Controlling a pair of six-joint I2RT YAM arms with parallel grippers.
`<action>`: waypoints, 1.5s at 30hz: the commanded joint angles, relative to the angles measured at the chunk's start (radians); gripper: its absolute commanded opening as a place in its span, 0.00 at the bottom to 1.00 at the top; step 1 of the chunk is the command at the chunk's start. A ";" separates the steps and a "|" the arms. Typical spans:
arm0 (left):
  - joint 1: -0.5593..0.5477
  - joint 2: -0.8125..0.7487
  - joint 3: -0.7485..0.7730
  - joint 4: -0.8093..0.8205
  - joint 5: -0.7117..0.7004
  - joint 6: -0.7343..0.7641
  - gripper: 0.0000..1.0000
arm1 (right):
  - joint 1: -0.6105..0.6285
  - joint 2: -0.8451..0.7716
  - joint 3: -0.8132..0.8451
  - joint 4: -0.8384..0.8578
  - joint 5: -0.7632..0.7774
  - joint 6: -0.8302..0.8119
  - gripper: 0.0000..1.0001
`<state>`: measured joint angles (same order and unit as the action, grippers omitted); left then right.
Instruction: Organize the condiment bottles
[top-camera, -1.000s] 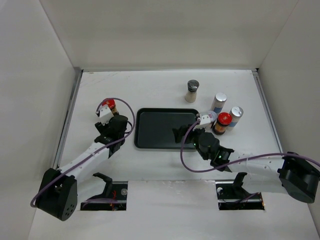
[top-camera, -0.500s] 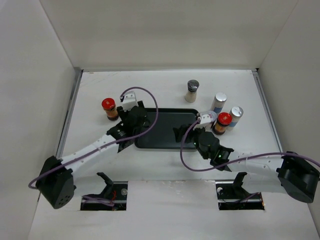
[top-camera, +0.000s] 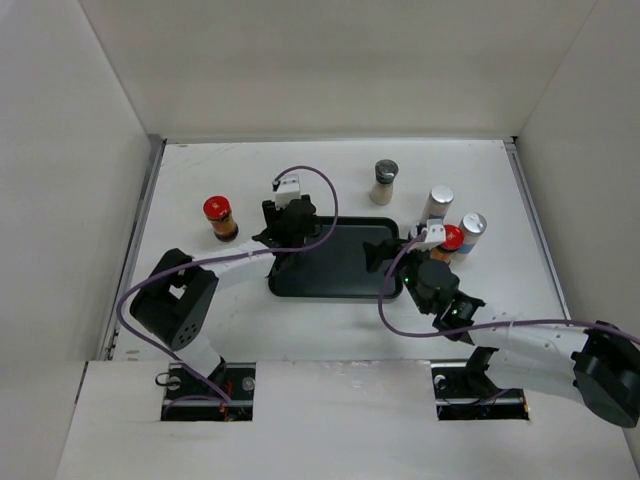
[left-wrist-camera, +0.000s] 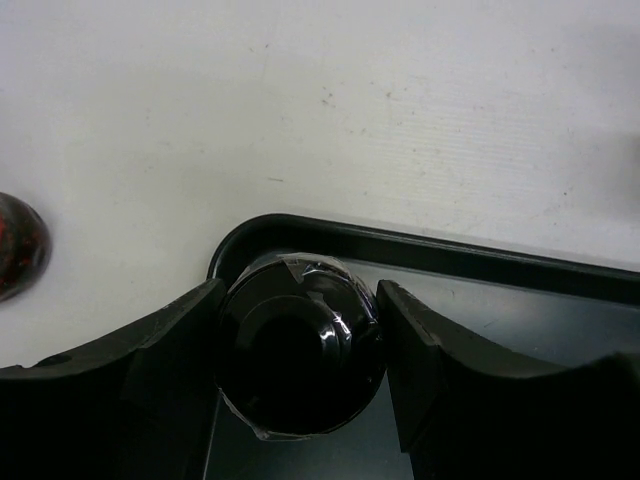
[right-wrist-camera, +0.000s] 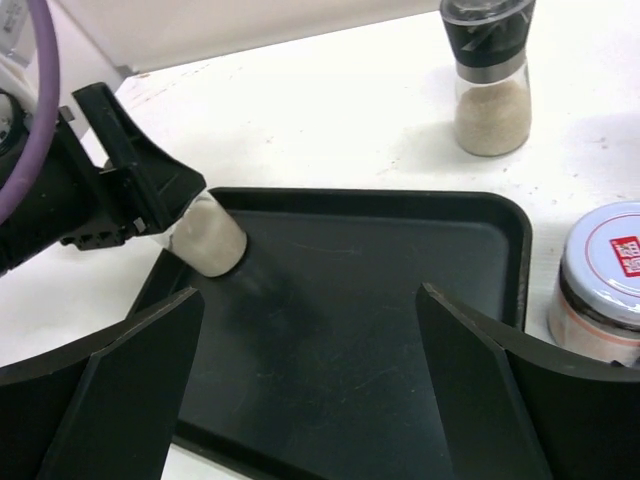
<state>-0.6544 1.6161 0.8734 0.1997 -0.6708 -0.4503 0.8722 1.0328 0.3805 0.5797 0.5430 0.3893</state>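
My left gripper is shut on a cream-bodied, black-capped jar and holds it over the far left corner of the black tray. Its black cap sits between my fingers in the left wrist view. My right gripper hangs open and empty over the right part of the tray. A red-capped jar stands left of the tray. Another black-capped jar stands behind the tray. Two silver-topped jars and a second red-capped jar stand right of the tray.
White walls enclose the table on the left, the back and the right. In the right wrist view the black-capped jar stands beyond the tray and a silver-lidded jar stands by its right rim. The dark lower end of the left red-capped jar shows at the left edge of the left wrist view.
My left gripper has swung right from beside the left red-capped jar to the tray's far left corner, carrying the jar. My right arm has shifted slightly to the right.
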 joint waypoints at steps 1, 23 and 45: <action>0.005 0.001 0.035 0.124 -0.012 0.015 0.58 | -0.017 -0.002 0.001 0.037 0.000 0.022 0.95; -0.090 -0.659 -0.490 0.509 0.000 0.013 1.00 | -0.337 0.553 0.736 -0.375 0.002 -0.116 1.00; -0.023 -0.722 -0.626 0.609 0.068 -0.010 1.00 | -0.401 0.746 0.924 -0.276 -0.081 -0.165 0.57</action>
<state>-0.6868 0.9154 0.2558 0.7456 -0.6182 -0.4458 0.4343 1.9484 1.3712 0.1322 0.4629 0.2512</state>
